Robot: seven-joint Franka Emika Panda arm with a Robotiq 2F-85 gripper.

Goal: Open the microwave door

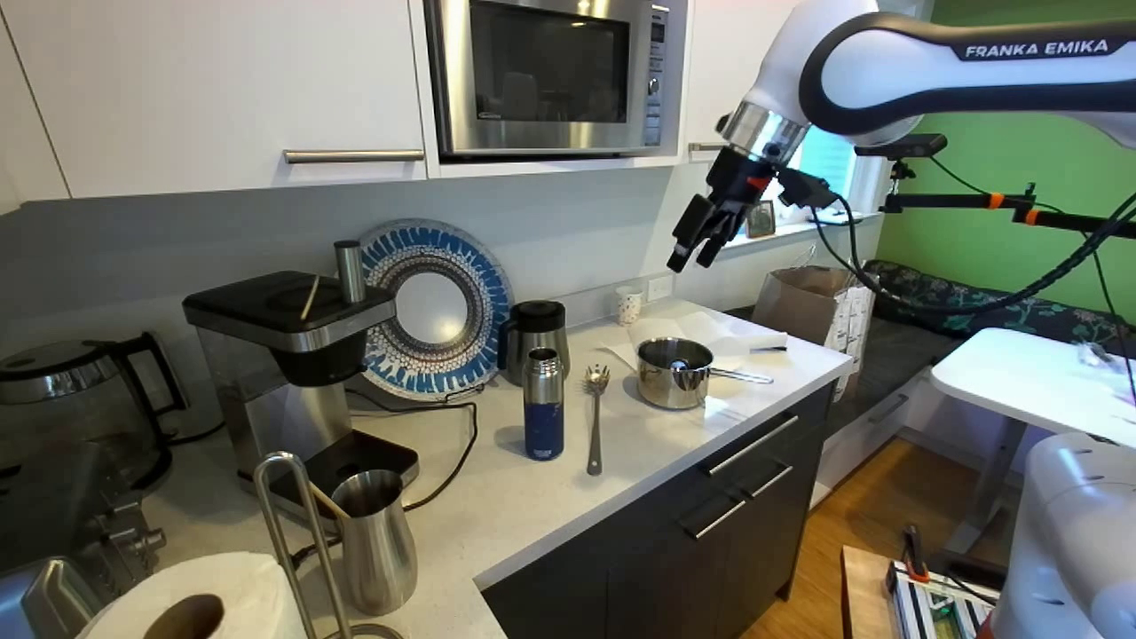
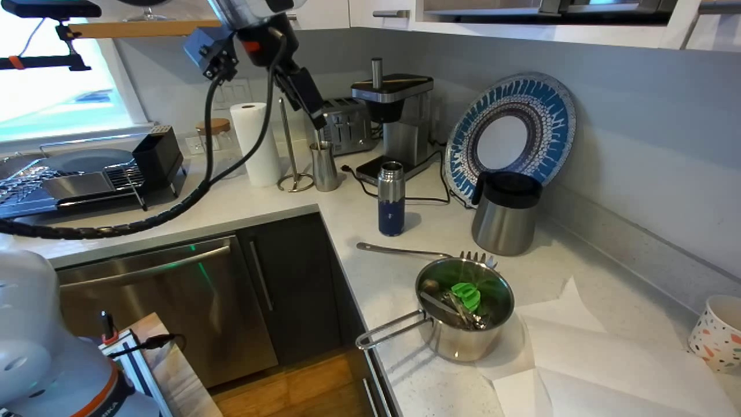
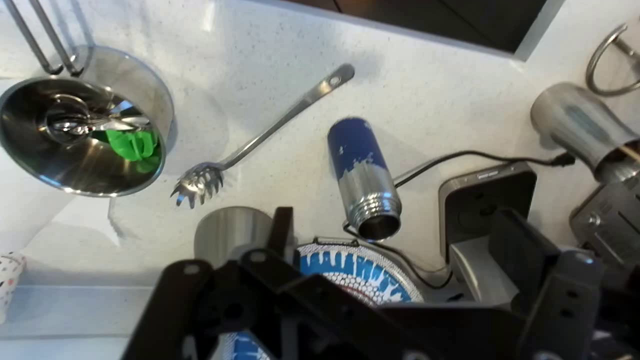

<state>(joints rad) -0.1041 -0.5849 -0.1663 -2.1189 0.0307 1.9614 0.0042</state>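
White cabinets (image 1: 231,89) flank microwave (image 1: 561,82); its door (image 1: 543,67) looks closed. Gripper (image 1: 693,256) lower than microwave, spread (nothing held); reach, pull apparently left.

Kitchen, microwave (image 1: 550,75), coffee machine (image 1: 302,422), toaster (image 2: 350,130), dish rack (image 2: 101,197), saucepan (image 2: 463,341) on counter (image 2: 388,284)

I count one microwave (image 1: 568,89), with one door (image 1: 541,67).
On the surface (image 1: 497,497) I see one pot (image 1: 679,386), one spoon with teeth (image 1: 595,422), one blue bottle (image 1: 543,417), one metal jug with a lid (image 2: 505,229), one glass jug (image 1: 71,426), one tall metal cup (image 1: 377,541), one spotty cup (image 1: 629,306), one round plate (image 1: 432,306), one coffee machine (image 1: 302,422), one toaster (image 2: 351,130) and one roll of paper (image 2: 264,162). I also see two thin wooden sticks (image 1: 310,298). The pot has one green thing (image 2: 466,295) inside; the shiny ones (image 3: 80,125) I can't count. I have two jaws.
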